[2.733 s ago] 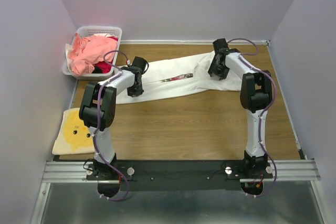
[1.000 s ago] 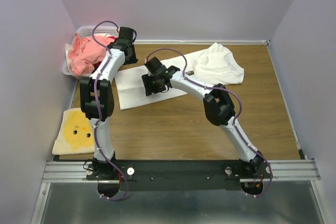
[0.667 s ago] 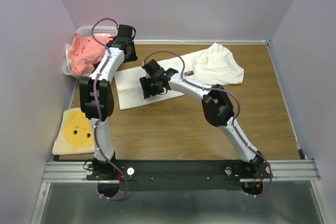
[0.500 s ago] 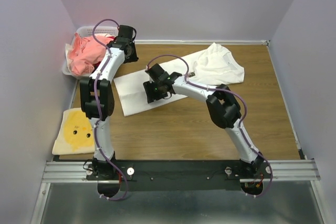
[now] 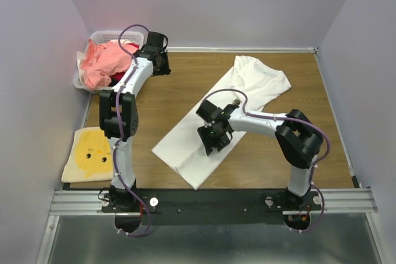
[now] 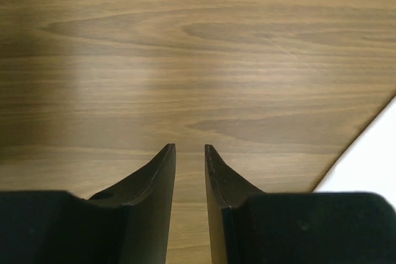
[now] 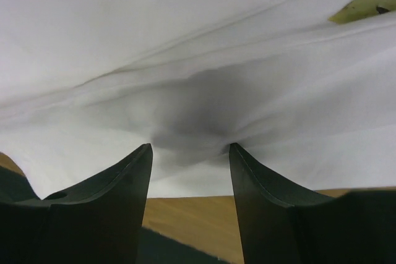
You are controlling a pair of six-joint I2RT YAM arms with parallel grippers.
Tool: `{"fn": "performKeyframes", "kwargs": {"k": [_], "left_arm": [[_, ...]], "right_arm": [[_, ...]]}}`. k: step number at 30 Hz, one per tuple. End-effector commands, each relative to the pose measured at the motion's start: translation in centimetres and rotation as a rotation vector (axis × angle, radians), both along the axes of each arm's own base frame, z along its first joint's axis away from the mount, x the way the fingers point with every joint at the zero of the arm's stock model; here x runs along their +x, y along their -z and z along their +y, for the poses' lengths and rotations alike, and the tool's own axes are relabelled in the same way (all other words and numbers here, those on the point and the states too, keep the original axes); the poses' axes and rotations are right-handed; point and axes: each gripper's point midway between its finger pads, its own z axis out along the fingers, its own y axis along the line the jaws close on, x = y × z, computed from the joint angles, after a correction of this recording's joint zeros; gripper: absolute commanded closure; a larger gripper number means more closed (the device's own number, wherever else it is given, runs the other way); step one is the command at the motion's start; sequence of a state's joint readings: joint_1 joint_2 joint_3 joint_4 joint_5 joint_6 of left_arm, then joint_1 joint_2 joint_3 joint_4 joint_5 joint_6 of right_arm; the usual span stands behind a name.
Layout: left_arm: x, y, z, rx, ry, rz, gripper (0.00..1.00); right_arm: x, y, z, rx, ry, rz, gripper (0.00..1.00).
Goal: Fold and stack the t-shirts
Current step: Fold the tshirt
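1 white tee (image 5: 210,119) lies diagonally mid-worktop; you're arranging it for folding. Right gripper (image 5: 212,140) rests part open on it; left gripper (image 5: 162,61), nearly closed and empty, hovers far-left. Next, flatten it.

Lighting: even, diffuse, bright overhead; no glare. Top view sharp throughout, soft shadows under both arms on the table (image 5: 260,159). Left wrist view: dim band at the left edge of the wood, fingers (image 6: 158,183) dark and slightly blurred. Right wrist view: grey shadow on the white t-shirt (image 7: 204,47) between blurred fingers (image 7: 127,183).
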State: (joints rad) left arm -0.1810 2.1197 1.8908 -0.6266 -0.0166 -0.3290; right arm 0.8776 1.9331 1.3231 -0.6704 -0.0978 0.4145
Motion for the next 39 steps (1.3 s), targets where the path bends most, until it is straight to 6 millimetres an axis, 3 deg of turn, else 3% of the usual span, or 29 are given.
{"fn": "performKeyframes", "kwargs": {"k": [1,2,4,7,10,15,23,29,39], "left_arm": [[-0.4,0.4,-5.5,-0.037,0.130,-0.009,0.66],[-0.9,0.5,-7.4,-0.039,0.168,-0.006,0.66],[-1.3,1.0,-9.2,-0.043,0.205,-0.004,0.66],[-2.5,1.3,-13.5,-0.068,0.294,-0.001,0.66],[-3.8,1.2,-17.8,-0.083,0.385,-0.010,0.66],[-5.6,0.3,-23.6,-0.138,0.529,-0.044,0.66],[-8.9,1.1,-31.1,-0.213,0.736,-0.035,0.65],[-8.0,3.2,-32.7,-0.209,0.726,-0.021,0.61],[-6.7,8.6,-30.6,-0.044,0.597,0.028,0.55]], "right_arm": [[-8.5,0.1,-8.0,-0.188,0.094,0.220,0.39],[-9.5,-0.1,-8.8,-0.194,0.107,0.238,0.39],[-10.6,-0.8,-10.0,-0.200,0.157,0.249,0.39],[-11.3,-2.1,-11.5,-0.197,0.225,0.221,0.39],[-9.8,-4.7,-11.1,-0.128,0.296,0.118,0.39],[-5.4,-10.4,-10.5,0.012,0.474,-0.131,0.39],[-0.2,-14.0,-11.9,0.002,0.705,-0.386,0.39],[2.4,-15.9,-12.4,-0.067,0.749,-0.490,0.39],[3.5,-16.5,-14.9,-0.082,0.854,-0.504,0.37]]}}
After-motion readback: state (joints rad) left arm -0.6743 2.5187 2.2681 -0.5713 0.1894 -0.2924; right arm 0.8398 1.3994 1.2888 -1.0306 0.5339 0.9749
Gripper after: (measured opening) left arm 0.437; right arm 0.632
